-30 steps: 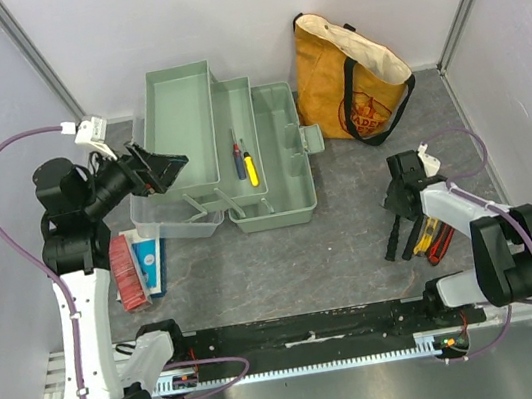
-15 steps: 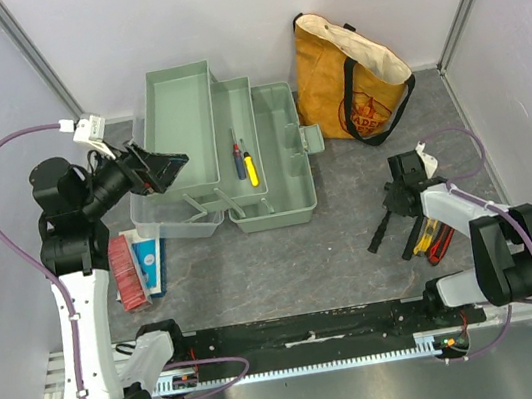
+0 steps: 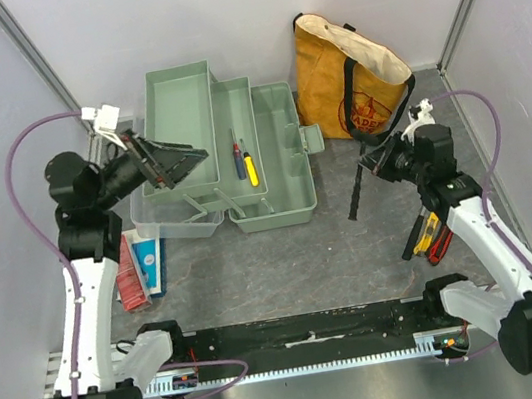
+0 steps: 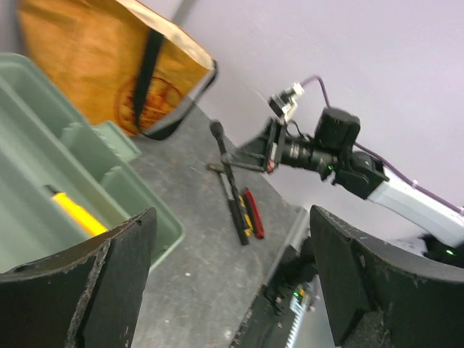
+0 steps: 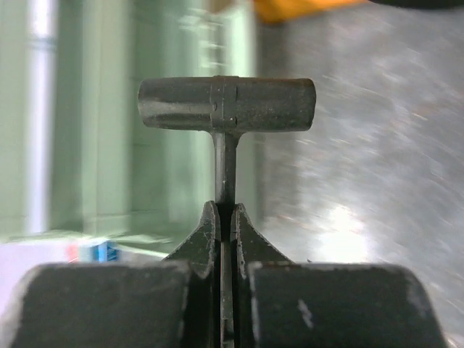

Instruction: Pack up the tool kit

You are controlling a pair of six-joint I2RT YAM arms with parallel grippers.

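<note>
The sage-green toolbox (image 3: pixel 280 162) is sitting toward the back-left of the table (image 3: pixel 285 257), and its trays are lying folded out in a stepped fan. Two small tools are lying side by side in the middle tray: a yellow-handled tool (image 3: pixel 250 170) and a darker tool with a red end (image 3: pixel 238 160). The clear lid (image 3: pixel 164 224) is poking out under the left side of the trays.

The left gripper (image 3: pixel 184 160) is hovering over the left tray, and in its wrist view the jaws are standing wide apart with nothing between them.

Over on the right, the right gripper (image 5: pixel 223 217) is pinching a black T-headed tool (image 5: pixel 226 104) by its thin shaft, jaws pressed tight on either side. From the top camera that tool is hanging at a tilt between the toolbox and the right arm, clear of the box. I can't tell whether its lower end is touching the table.

A few loose tools (image 3: pixel 429 234) with yellow, red and black handles are lying in a bunch on the table beside the right arm, well apart from the toolbox.

A mustard-yellow tote bag (image 3: pixel 346 65) is standing at the back, just right of the toolbox. Red and blue packets (image 3: pixel 135 266) are lying flat near the front-left, close to the clear lid.
</note>
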